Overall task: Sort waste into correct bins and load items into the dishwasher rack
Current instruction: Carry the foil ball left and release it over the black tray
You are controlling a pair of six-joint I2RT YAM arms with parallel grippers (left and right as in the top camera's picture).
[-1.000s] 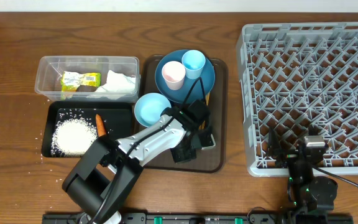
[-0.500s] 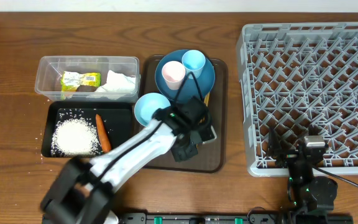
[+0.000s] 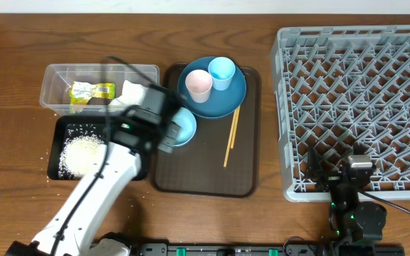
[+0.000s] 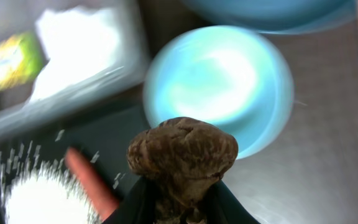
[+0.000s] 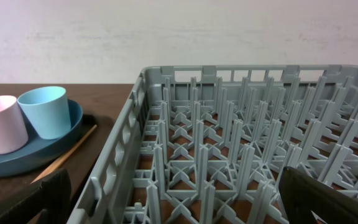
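Note:
My left gripper is shut on the small brown lumpy food piece and holds it above the gap between the light-blue bowl and the black tray. The tray holds rice and the carrot stick. The clear tub holds the wrapper and napkin. The dark-blue plate carries the pink cup and light-blue cup. Chopsticks lie beside it. My right gripper is open at the rack's front edge.
The plate, bowl and chopsticks sit on a dark brown serving tray. A few rice grains lie scattered in the black tray around the rice pile. The rack fills the right wrist view, with the cups at its left.
My left arm has swung left from the middle of the brown serving tray to over the bowl's left edge, carrying the brown food piece. The chopsticks now show. The right arm has not moved.

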